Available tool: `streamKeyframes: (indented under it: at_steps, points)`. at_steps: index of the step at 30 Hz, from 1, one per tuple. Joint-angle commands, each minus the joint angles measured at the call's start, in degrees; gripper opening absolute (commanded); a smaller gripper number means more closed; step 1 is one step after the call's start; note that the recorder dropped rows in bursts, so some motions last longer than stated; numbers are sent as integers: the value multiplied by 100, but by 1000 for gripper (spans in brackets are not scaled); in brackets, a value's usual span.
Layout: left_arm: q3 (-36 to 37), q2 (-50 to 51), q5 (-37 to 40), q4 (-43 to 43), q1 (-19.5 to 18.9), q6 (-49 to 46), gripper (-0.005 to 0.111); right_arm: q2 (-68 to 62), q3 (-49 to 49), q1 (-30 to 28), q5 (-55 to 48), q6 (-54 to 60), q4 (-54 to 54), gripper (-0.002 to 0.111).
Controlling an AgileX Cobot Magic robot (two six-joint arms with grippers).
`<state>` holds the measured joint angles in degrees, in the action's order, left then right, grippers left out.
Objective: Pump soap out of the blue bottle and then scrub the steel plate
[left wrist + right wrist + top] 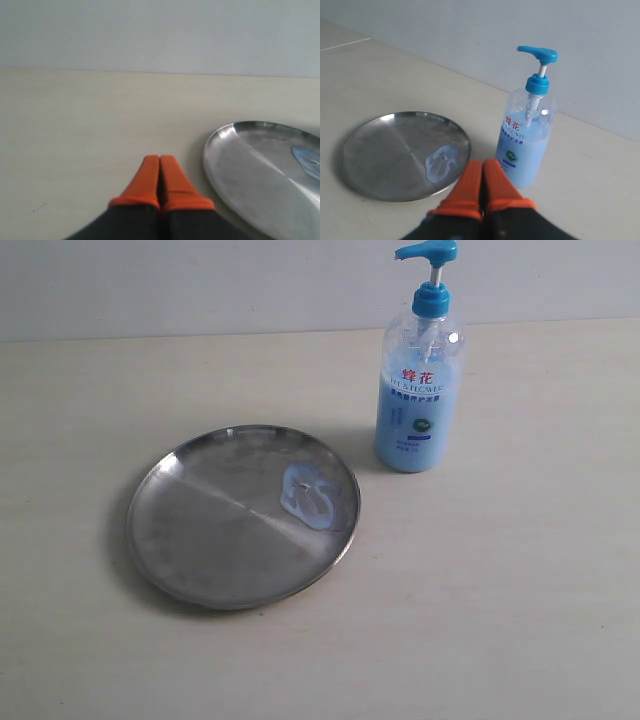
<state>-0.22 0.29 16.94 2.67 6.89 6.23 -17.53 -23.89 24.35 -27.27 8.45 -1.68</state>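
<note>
Smear of soap (315,497) on steel plate (200,530) at 3 o'clock, blue bottle (418,390) off its 2 o'clock, left fingers (146,182) and right fingers (470,187) pressed together, empty.

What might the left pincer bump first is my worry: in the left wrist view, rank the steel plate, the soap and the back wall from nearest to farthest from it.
1. steel plate, its rim just beside the shut left pincer.
2. soap, on the plate, toward its farther side.
3. back wall, beyond the far edge of the table.
</note>
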Motion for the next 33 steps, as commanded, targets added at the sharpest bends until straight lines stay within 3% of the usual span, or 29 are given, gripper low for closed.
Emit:
streamKeyframes:
  at_steps: [1, 33]
  points:
    - [22, -29, 136, 18, -25, 42, 0, 19, 28, -2, 67, 33, 12, 0]
    - [22, -29, 325, 18, -25, 12, 0, 19, 28, -2, 118, 34, 12, 0]
